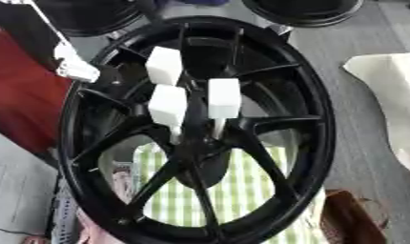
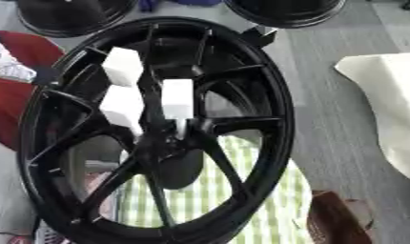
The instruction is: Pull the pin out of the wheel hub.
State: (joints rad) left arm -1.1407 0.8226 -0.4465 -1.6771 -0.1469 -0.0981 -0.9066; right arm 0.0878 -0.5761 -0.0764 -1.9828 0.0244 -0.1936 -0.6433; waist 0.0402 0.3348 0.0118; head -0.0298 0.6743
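Black wheel hub (image 1: 323, 128), tilted over a green checked cloth (image 1: 241, 190) and filling most of both views. At its centre, three white block-headed pins: upper pin (image 1: 165, 66), lower left pin (image 1: 168, 106) and right pin (image 1: 223, 97), set close together, the lower two with pale shanks running down into the hub's middle. All three apparently seated; none lifted clear or lying apart from the wheel. One robot hand at the upper left of both views, no telling whether holding anything. Its white fingers (image 1: 75, 66) against the rim's left edge. Judged progress: extraction not yet begun; reach, grasp and pull all remaining.
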